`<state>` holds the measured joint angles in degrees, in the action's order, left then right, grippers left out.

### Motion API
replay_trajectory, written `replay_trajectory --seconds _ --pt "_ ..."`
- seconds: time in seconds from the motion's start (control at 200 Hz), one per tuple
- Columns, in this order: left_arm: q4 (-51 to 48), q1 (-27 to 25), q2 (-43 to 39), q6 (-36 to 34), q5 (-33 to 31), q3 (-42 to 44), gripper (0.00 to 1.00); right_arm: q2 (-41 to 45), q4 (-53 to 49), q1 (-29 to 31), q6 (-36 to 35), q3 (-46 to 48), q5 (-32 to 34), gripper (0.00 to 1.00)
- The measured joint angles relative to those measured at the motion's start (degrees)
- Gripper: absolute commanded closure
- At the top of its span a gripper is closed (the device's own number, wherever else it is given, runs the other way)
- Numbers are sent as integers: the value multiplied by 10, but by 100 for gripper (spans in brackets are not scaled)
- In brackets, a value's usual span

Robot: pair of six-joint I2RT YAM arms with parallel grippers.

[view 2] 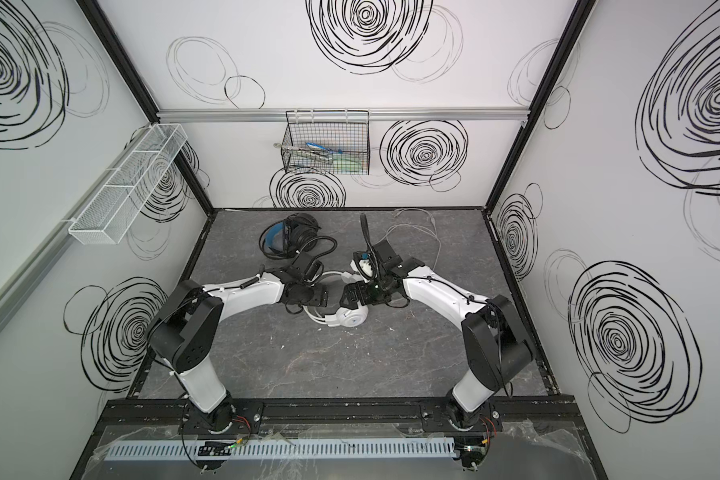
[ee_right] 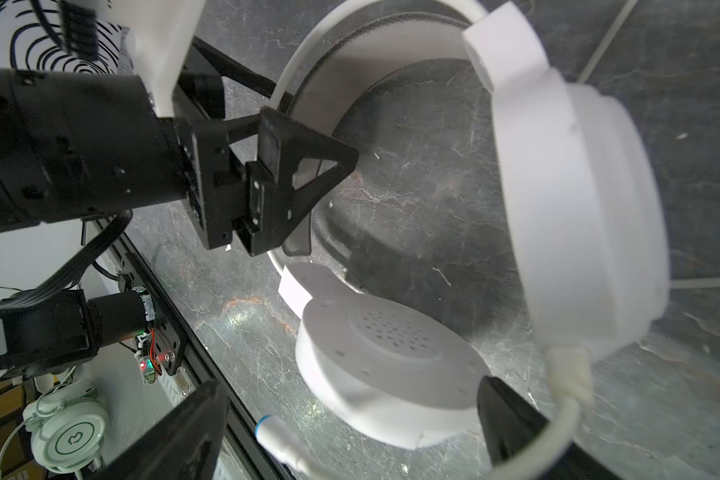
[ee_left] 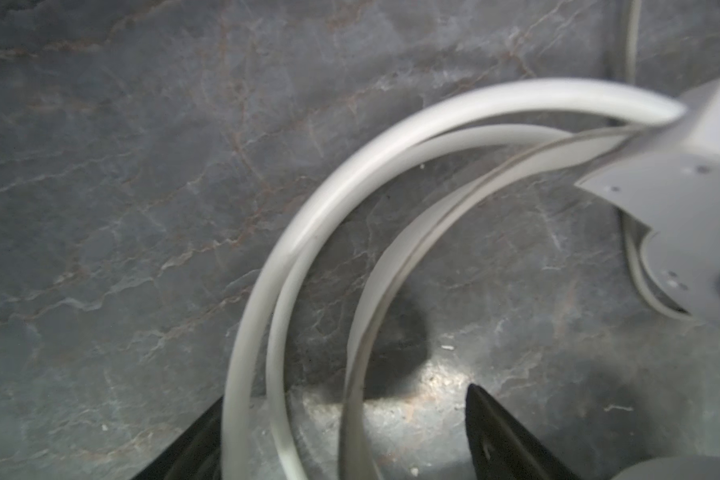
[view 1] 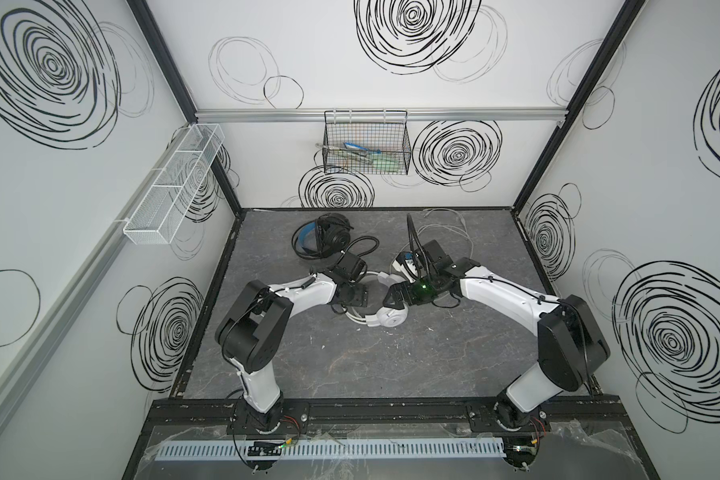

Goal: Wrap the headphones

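The white headphones (view 1: 385, 319) (view 2: 350, 318) lie mid-table between both arms in both top views. Their thin white cable (view 1: 454, 224) trails toward the back right. My left gripper (ee_left: 346, 415) (view 1: 352, 297) is open and straddles the white headband (ee_left: 308, 232), which runs between the fingers (ee_left: 499, 436). My right gripper (ee_right: 350, 415) (view 1: 395, 297) is open, with a white ear cup (ee_right: 387, 357) lying between its fingers (ee_right: 512, 419). The other ear cup (ee_right: 578, 208) stands tilted beside it. The black headphones (view 1: 329, 237) (view 2: 296, 232), with blue accents, lie at the back left, their black cable (view 1: 362, 249) looped beside them.
A black wire basket (view 1: 366, 145) hangs on the back wall and a white mesh shelf (view 1: 175, 183) on the left wall. A black rail (view 1: 350, 411) borders the table front. A white stalk with a blue ring (ee_right: 267, 428) lies near my right gripper.
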<state>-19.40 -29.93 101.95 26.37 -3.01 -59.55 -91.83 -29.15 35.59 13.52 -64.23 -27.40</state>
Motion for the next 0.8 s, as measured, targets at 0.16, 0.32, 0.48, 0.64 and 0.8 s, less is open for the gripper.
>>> replay_trajectory --seconds 0.16,0.32,0.48,0.64,0.8 --pt "-1 18 0 -2 -10 10 29 2 0 -7 -1 0 12 2" --pt "3 20 1 -3 -17 10 41 18 -1 -19 -3 0 40 2" --pt "13 12 9 -2 -18 10 54 46 -1 -31 -8 0 78 2" --pt "20 6 15 -2 -25 9 65 78 -2 -38 -12 -1 113 2" --pt "27 6 16 -2 -23 9 85 105 0 -45 -16 -1 137 2"
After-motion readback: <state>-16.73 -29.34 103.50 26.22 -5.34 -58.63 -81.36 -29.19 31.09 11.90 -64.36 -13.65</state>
